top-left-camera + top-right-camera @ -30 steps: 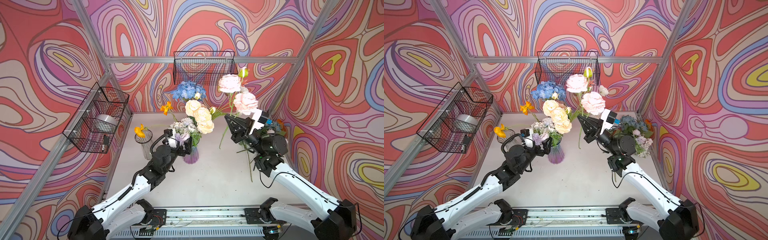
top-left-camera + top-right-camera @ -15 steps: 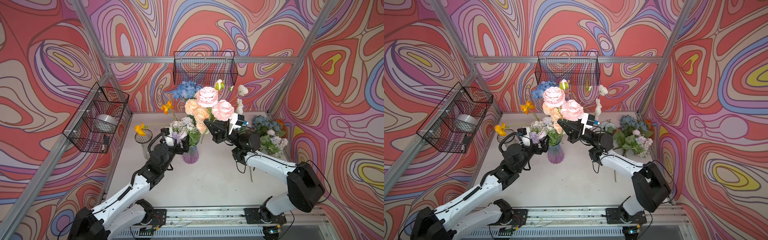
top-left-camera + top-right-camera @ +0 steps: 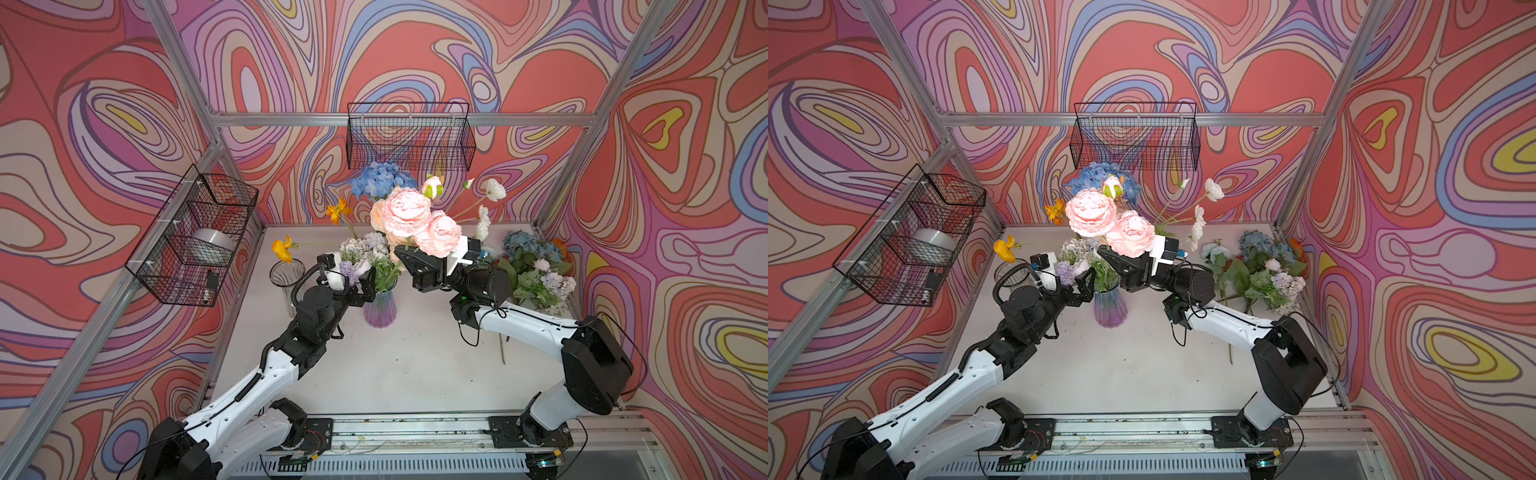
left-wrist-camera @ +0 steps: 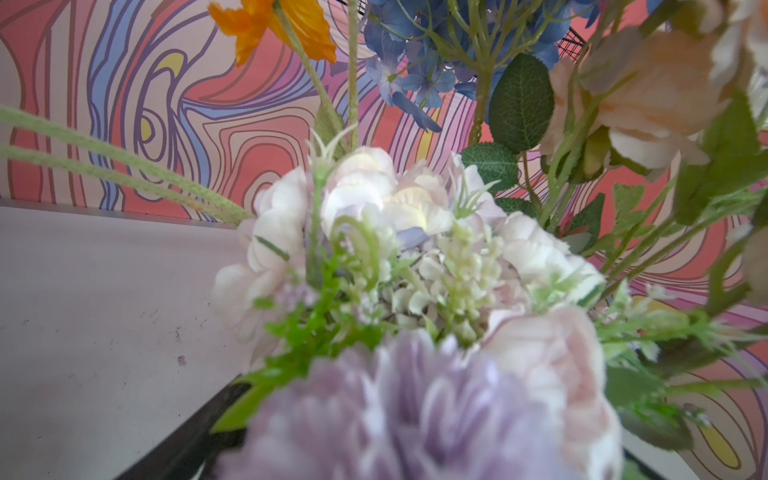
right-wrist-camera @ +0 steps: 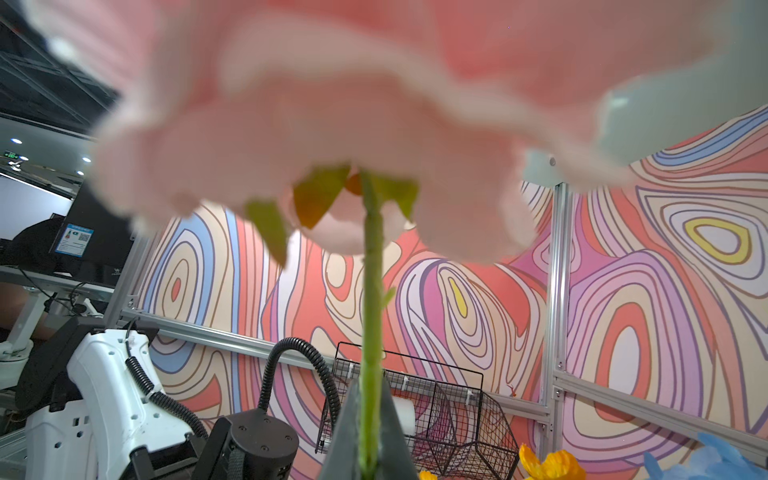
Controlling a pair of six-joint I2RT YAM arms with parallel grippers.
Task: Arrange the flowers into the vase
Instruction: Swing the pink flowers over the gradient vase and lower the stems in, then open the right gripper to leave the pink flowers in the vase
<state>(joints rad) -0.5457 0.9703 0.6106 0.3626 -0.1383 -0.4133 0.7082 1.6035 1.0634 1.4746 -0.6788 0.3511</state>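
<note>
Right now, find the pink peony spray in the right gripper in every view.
Top view: pink peony spray, centre.
Top view: pink peony spray, left of centre.
Left wrist: not identifiable.
Right wrist: pink peony spray blurred across the top, stem down the middle.
Landmark: blue hydrangea, behind it.

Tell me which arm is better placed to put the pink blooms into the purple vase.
Right. The right fingers are shut on the stem of the pink blooms, close above the purple vase. The left fingers stand open and empty beside the vase.
</note>
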